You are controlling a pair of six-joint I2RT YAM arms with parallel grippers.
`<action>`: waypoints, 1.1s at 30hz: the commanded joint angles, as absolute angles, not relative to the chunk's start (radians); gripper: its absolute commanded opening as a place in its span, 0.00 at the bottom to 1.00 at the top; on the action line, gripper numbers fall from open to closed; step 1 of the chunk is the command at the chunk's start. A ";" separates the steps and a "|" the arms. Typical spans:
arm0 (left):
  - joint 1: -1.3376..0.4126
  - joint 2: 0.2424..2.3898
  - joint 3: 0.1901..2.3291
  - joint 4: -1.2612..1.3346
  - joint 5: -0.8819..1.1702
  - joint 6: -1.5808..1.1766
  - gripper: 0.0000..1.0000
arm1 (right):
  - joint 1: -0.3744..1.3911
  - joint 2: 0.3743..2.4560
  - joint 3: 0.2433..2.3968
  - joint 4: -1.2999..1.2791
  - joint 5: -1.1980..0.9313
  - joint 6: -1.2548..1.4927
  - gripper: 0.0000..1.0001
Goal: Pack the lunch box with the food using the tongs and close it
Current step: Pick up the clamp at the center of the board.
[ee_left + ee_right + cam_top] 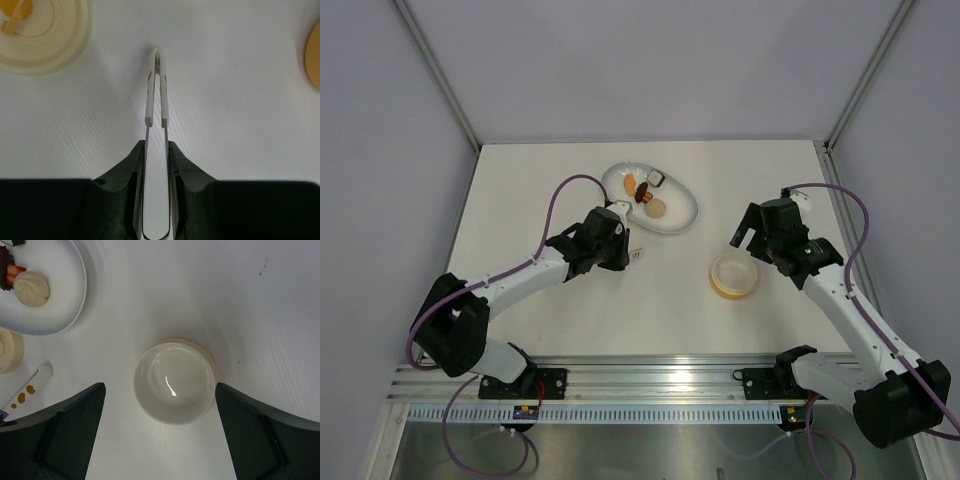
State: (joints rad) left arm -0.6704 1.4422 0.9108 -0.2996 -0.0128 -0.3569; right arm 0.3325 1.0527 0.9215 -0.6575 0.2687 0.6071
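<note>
Box sits lid-off on the table, right of centre, upright with its inside bare. It lies directly below the right gripper, between its two fingers and touching neither. Right jaws are spread as wide as they go and hold nothing. Lid lies flat on the table left of the box and just beside the dish, orange mark showing near its middle in the left wrist view. The food is all in the dish, far side of centre: orange piece, white-and-black piece, dark brown piece, beige round one, and a reddish bit just beside it. Tongs are in the left gripper, jaws nearly closed on the two legs. The legs are pinched so the white tips meet, with nothing between them. Tips point out over bare table, near the dish's near edge. Left gripper and box are well apart.
</note>
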 commanded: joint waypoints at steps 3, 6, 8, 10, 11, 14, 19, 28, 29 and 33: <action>-0.683 1.408 0.877 -0.247 -0.040 -0.357 0.22 | 0.330 1.069 0.951 -0.643 0.259 0.624 0.99; -0.690 1.422 0.876 -0.264 -0.041 -0.348 0.28 | 0.330 1.077 0.951 -0.640 0.255 0.624 0.99; -0.695 1.431 0.882 -0.271 -0.040 -0.348 0.32 | 0.328 1.078 0.953 -0.638 0.255 0.624 0.99; -0.698 1.439 0.881 -0.268 -0.040 -0.348 0.34 | 0.328 1.081 0.953 -0.640 0.255 0.624 0.99; -0.698 1.440 0.884 -0.268 -0.038 -0.350 0.34 | 0.330 1.081 0.953 -0.641 0.256 0.624 0.99; -0.699 1.443 0.888 -0.268 -0.037 -0.350 0.26 | 0.330 1.078 0.954 -0.644 0.256 0.624 0.99; -0.698 1.447 0.899 -0.273 -0.044 -0.351 0.18 | 0.328 1.081 0.954 -0.644 0.256 0.624 0.99; -0.696 1.390 1.099 -0.443 -0.075 -0.273 0.12 | 0.328 1.069 0.960 -0.655 0.265 0.623 0.99; -0.690 1.393 1.132 -0.493 -0.075 -0.259 0.12 | 0.330 1.069 0.960 -0.657 0.264 0.624 0.99; -0.677 1.443 1.288 -0.587 -0.089 -0.195 0.14 | 0.328 1.062 0.966 -0.658 0.264 0.626 0.99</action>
